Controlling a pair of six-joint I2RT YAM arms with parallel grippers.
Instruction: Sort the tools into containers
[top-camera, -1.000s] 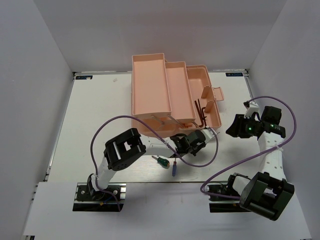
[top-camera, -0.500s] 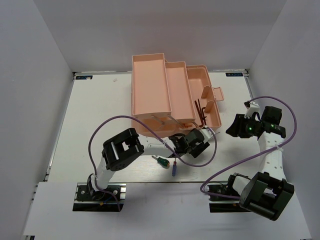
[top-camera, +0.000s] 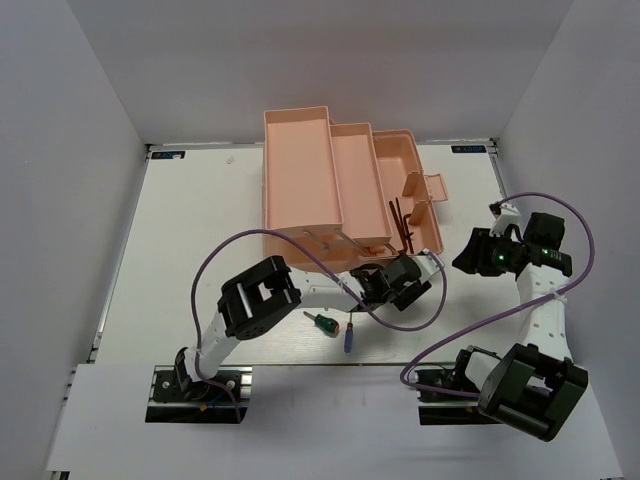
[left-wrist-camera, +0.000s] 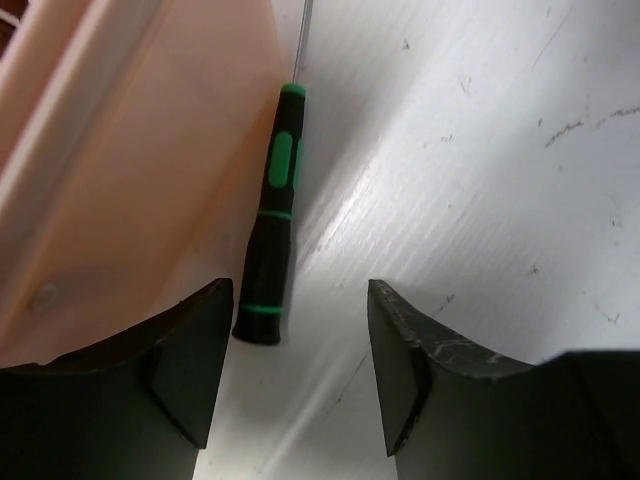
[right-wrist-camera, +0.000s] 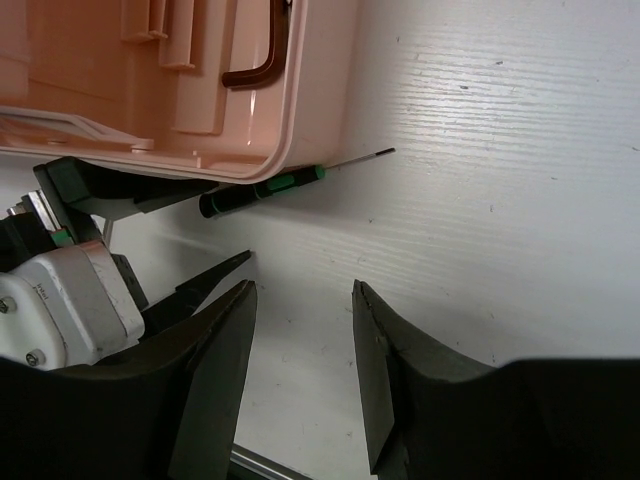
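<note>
The open peach-pink toolbox (top-camera: 300, 180) stands at the table's back. Black hex keys (top-camera: 403, 225) lie in its right compartment, and one shows in the right wrist view (right-wrist-camera: 262, 60). A thin black-and-green screwdriver (left-wrist-camera: 275, 225) lies on the table against the toolbox wall (left-wrist-camera: 120, 150); it also shows in the right wrist view (right-wrist-camera: 262, 190). My left gripper (left-wrist-camera: 300, 300) is open, its jaws just short of that handle's end. My right gripper (right-wrist-camera: 303, 290) is open and empty over bare table to the right. One stubby green-handled screwdriver (top-camera: 322, 323) and the blue-handled screwdriver (top-camera: 348, 338) lie near the front.
The left gripper (top-camera: 413, 273) sits at the toolbox's front right corner, the right gripper (top-camera: 460, 262) a short way to its right. Purple cables loop over the table by both arms. White walls enclose the table on three sides.
My left gripper has moved right along the toolbox's front edge towards its right corner. The right arm has not moved.
</note>
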